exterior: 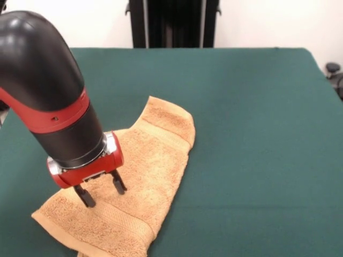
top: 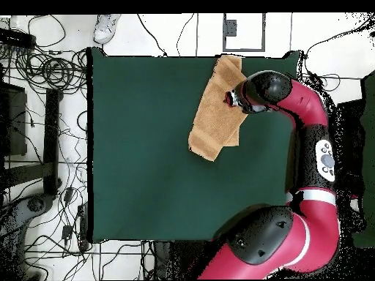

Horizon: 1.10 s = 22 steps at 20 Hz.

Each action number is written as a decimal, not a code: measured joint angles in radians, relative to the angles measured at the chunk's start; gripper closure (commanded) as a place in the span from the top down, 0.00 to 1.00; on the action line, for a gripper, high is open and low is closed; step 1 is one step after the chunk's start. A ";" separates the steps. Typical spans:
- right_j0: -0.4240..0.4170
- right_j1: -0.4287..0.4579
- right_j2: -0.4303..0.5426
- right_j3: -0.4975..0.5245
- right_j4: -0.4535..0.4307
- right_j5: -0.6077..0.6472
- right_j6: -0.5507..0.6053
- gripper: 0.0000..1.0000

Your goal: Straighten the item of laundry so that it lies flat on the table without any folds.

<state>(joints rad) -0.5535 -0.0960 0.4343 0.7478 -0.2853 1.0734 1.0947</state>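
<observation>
The towel (exterior: 128,182) lies nearest, doubled over lengthwise near the table's (exterior: 257,134) front edge — still folded, so not yet flat. The gripper (exterior: 102,194) stands over its near end, fingers (exterior: 119,186) spread and empty, likely to catch a layer. No readable label shows.

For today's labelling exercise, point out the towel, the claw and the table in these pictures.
towel (exterior: 155,160): front view, middle of the terry cloth.
claw (exterior: 102,191): front view, midway between its two black tips, which stand apart.
table (top: 146,132): overhead view, bare green cloth.
</observation>
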 measured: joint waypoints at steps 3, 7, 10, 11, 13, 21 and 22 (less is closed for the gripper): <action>0.005 0.016 0.000 -0.038 -0.004 0.027 0.000 1.00; 0.010 0.043 0.000 -0.102 -0.007 0.078 0.000 1.00; 0.011 0.056 0.000 -0.132 -0.008 0.100 0.000 1.00; 0.011 0.059 0.000 -0.141 -0.008 0.108 0.000 1.00; 0.013 0.066 0.000 -0.159 -0.008 0.127 0.000 1.00; 0.016 0.082 0.001 -0.194 -0.002 0.158 0.000 1.00; 0.016 0.083 0.001 -0.195 -0.002 0.160 0.000 1.00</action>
<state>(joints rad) -0.5377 -0.0132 0.4349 0.5526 -0.2878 1.2330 1.0947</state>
